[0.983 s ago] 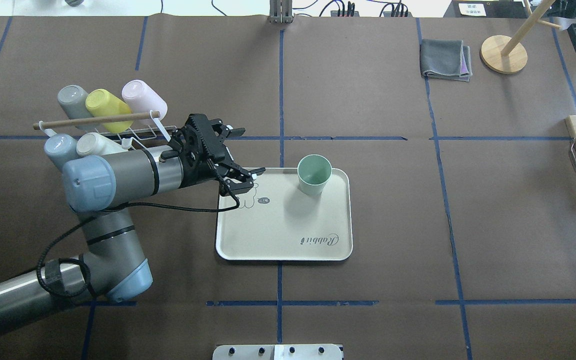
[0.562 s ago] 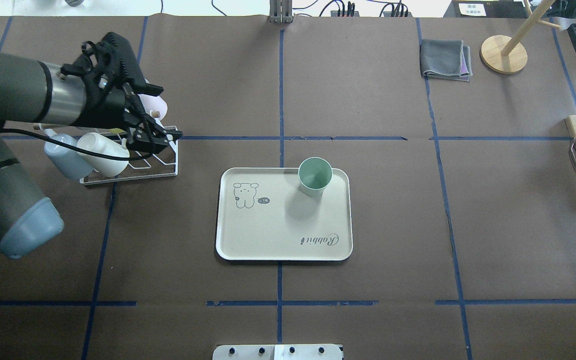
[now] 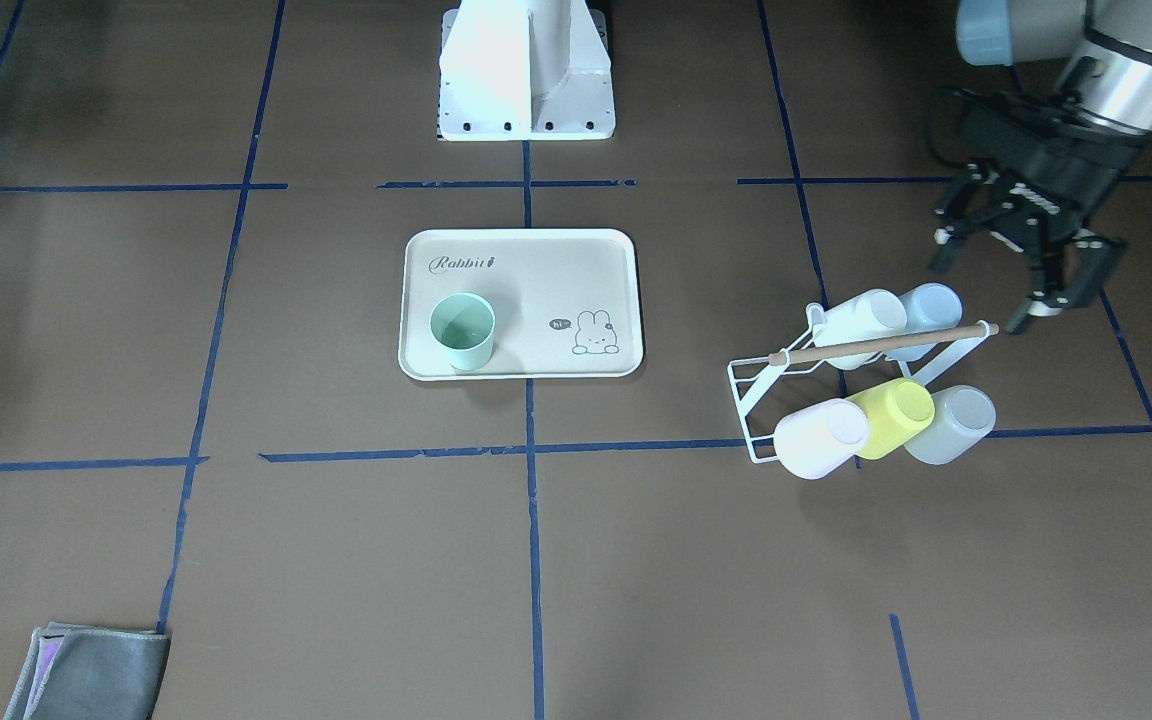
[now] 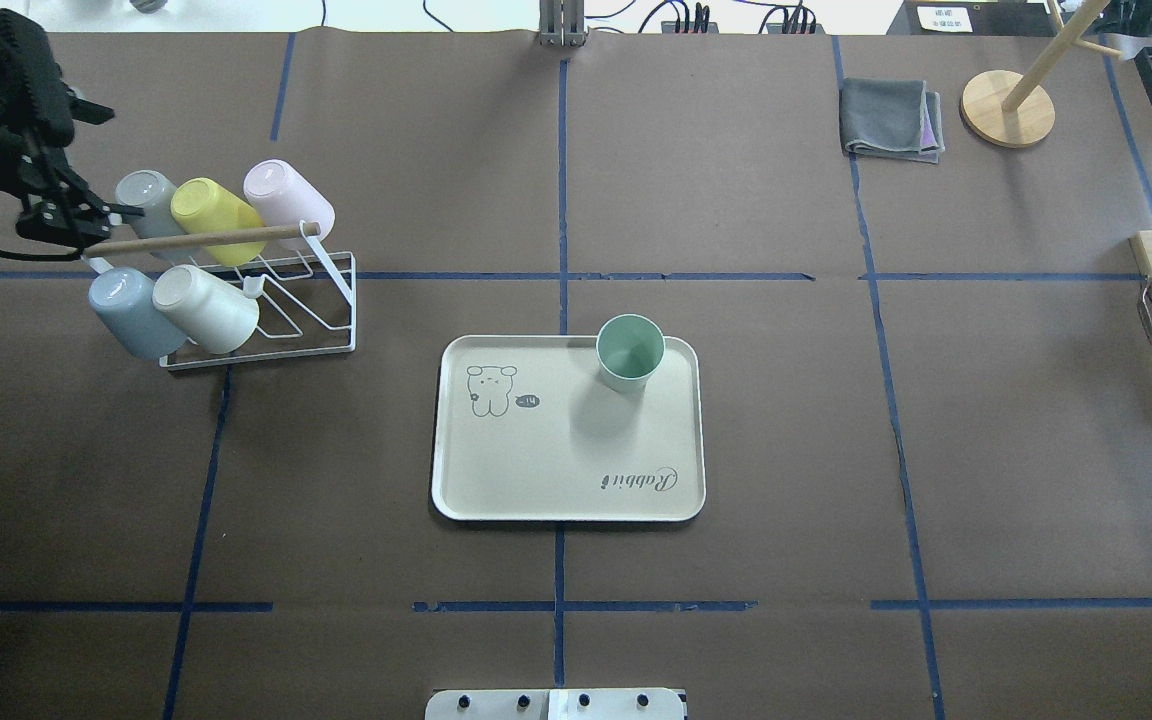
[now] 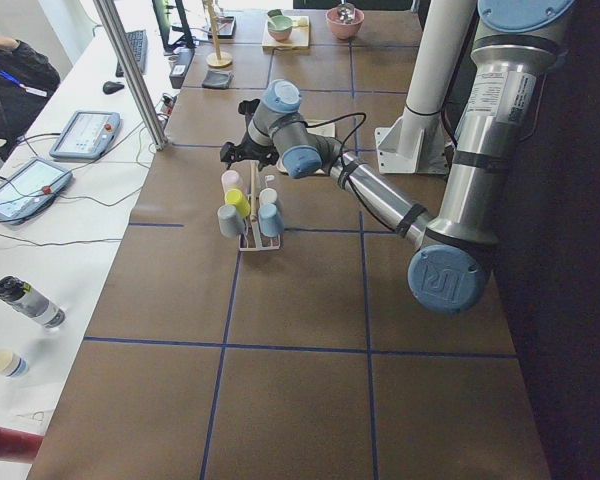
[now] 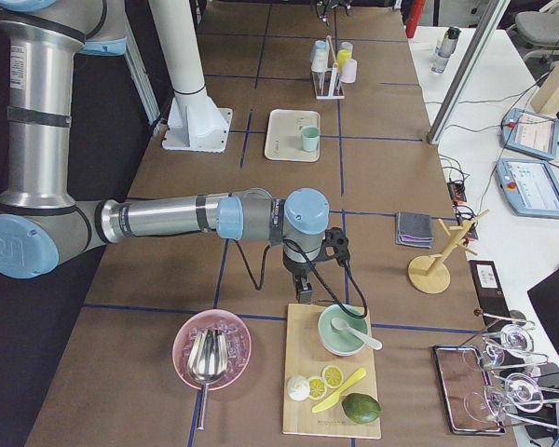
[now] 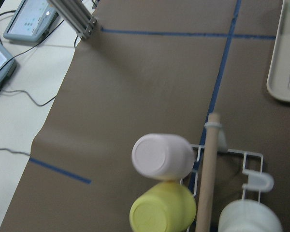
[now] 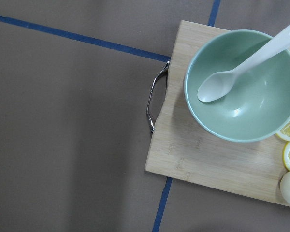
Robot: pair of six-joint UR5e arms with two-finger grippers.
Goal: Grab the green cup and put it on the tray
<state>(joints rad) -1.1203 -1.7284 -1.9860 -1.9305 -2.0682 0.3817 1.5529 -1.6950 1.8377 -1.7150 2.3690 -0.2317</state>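
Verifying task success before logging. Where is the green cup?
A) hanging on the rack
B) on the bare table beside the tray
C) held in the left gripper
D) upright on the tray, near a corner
D: the green cup stands upright inside the rim of the tray, and the left gripper is open and empty, away from it.

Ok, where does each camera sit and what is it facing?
Front-facing: across the table, down on tray and green cup; left gripper at right.
Overhead: behind the robot, down on that same tray and cup; left gripper top-left.
Exterior left: table's end; left arm near.
Exterior right: opposite end; right arm near.
Left wrist: down on cup rack; no fingers.
Right wrist: down on green bowl; no fingers.
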